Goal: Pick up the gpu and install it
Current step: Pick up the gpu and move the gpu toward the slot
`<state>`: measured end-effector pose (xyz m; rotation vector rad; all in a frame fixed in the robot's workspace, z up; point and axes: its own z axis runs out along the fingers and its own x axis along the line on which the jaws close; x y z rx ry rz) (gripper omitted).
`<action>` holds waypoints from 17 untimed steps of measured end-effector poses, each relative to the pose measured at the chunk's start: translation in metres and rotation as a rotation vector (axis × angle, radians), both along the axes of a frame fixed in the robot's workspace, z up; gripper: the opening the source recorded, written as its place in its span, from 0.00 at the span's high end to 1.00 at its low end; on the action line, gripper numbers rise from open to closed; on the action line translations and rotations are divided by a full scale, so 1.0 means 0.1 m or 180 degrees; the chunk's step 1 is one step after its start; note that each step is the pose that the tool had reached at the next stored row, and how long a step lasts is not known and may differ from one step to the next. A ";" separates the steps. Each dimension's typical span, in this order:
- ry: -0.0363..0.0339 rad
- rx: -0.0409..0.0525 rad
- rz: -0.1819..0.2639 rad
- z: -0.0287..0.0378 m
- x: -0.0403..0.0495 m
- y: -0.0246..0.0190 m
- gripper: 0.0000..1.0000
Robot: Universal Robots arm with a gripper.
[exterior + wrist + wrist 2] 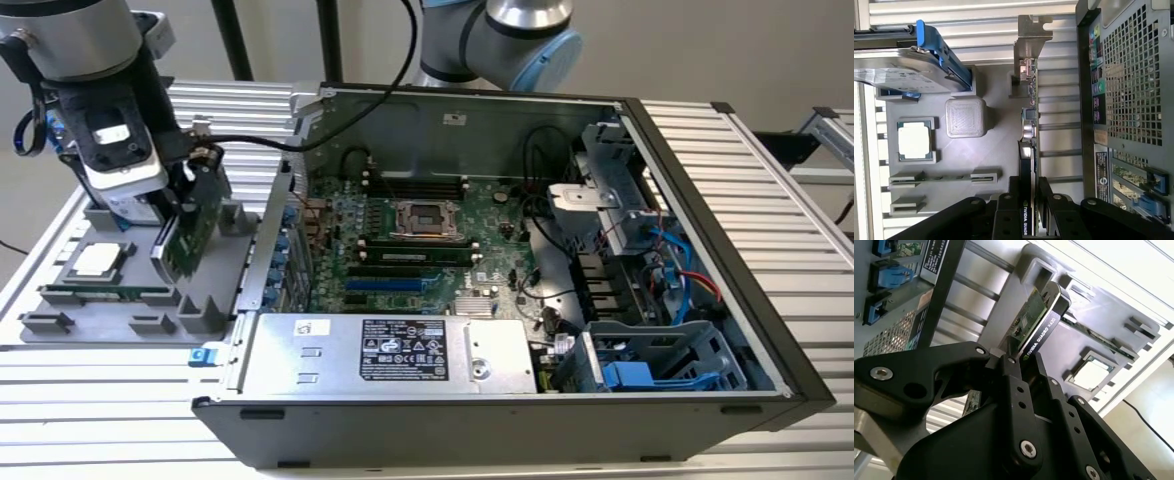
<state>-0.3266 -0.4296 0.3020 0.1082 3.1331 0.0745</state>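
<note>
Green-and-black gpu clamped on edge in the gripper above the grey fixture tray
The black fingers were closed on the card's two flat faces near the middle, a grip that apparently left the silver bracket free for seating. The card hung tilted, outside the open computer case and just beside it. Whether it had cleared its tray holder could not be judged

the exterior view looks down from afar on the computer case and grey tray; both wrist views, close behind the gripper, share the gpu.
</note>
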 end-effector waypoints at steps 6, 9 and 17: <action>0.0000 0.0000 0.0000 0.032 0.000 0.000 1.00; 0.0000 0.0000 0.0000 0.041 0.000 0.000 1.00; 0.0000 0.0000 0.0000 0.085 0.000 0.000 1.00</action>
